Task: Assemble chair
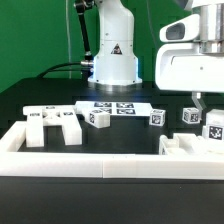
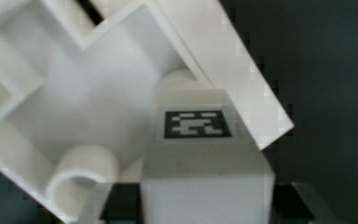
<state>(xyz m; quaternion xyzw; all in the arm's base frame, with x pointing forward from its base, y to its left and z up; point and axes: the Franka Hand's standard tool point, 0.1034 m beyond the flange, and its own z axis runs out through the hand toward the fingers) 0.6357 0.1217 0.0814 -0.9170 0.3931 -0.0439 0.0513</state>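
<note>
Apparently gripper (image 1: 200,104) clamps tagged chair part (image 2: 208,172); fingertips hidden.

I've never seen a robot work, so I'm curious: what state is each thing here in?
gripper: shut, apparently on the leg post.
leg post: gripped, being screwed into the slotted chair piece.
slotted chair piece: lying against the white frame, with the leg post set in it.
small tagged block: loose, standing alone.
second tagged block: loose, standing alone.
marker board: flat on the table.

The arm (image 1: 112,55) stands at the back and reaches to the exterior view's right; its wrist (image 1: 190,62) points straight down, jaws closed.
</note>
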